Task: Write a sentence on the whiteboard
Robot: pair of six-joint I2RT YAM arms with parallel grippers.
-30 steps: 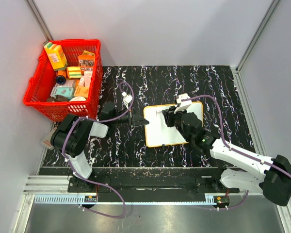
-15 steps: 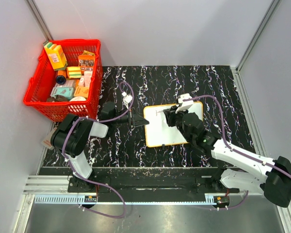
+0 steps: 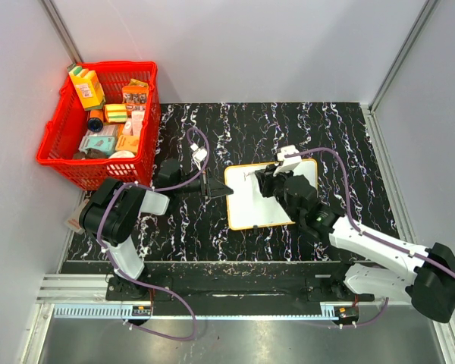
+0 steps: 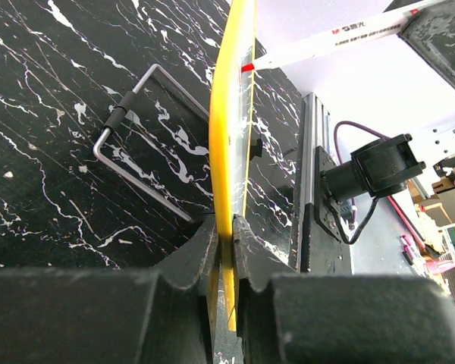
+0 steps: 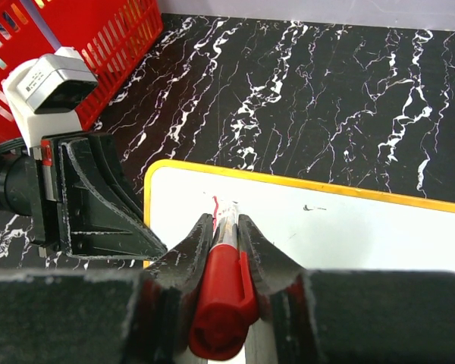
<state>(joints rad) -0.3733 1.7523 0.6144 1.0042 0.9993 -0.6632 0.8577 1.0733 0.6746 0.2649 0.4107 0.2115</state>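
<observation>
The whiteboard [image 3: 252, 206] stands at a slant on the black marbled table, white with an orange-yellow rim. My left gripper [image 3: 214, 187] is shut on its left edge; in the left wrist view the rim [image 4: 231, 136] runs edge-on between my fingers, where the left gripper [image 4: 232, 224] closes. My right gripper [image 3: 268, 182] is shut on a red-capped marker [image 5: 221, 292] with its tip on the board's upper left part [image 5: 349, 227]. The left wrist view shows the red tip touching the board. Of the sentence only a short red stroke [image 5: 214, 203] shows; no words show.
A red basket [image 3: 54, 149] with several packs stands at the back left. A bent metal wire [image 4: 136, 163] props the board up from behind. A small dark mark [image 5: 309, 207] is on the board. Walls close off the left, back and right sides.
My right gripper with the marker has shifted slightly over the board's upper left. The left arm and the board have not moved.
</observation>
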